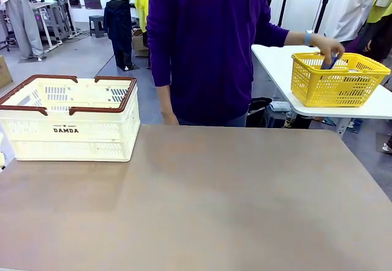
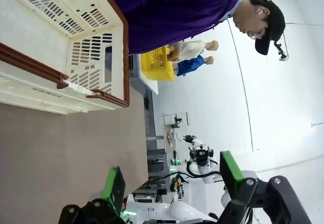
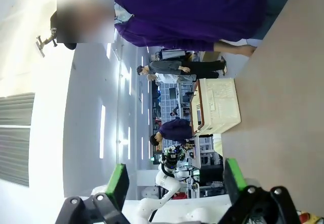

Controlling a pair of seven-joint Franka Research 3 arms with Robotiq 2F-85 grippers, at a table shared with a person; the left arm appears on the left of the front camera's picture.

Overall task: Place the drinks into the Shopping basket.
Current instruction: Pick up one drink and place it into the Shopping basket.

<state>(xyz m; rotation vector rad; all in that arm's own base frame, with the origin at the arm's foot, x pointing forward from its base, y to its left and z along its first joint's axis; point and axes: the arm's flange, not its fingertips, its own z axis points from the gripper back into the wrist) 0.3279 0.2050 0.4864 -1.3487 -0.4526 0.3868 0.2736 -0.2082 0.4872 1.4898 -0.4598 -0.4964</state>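
Hand [image 1: 327,48] reaches into yellow basket [image 1: 338,86] while left end effector [image 2: 172,177] and right end effector [image 3: 175,179] hover released.

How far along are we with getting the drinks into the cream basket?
Nothing looks done: the cream-white slotted plastic basket with the brown rim shows no can in the visible part of its inside. In hand: the person's hand reaches into the yellow mesh basket on the white side table, at something blue. The left gripper and right gripper stand open, holding nothing. Left: every drink.
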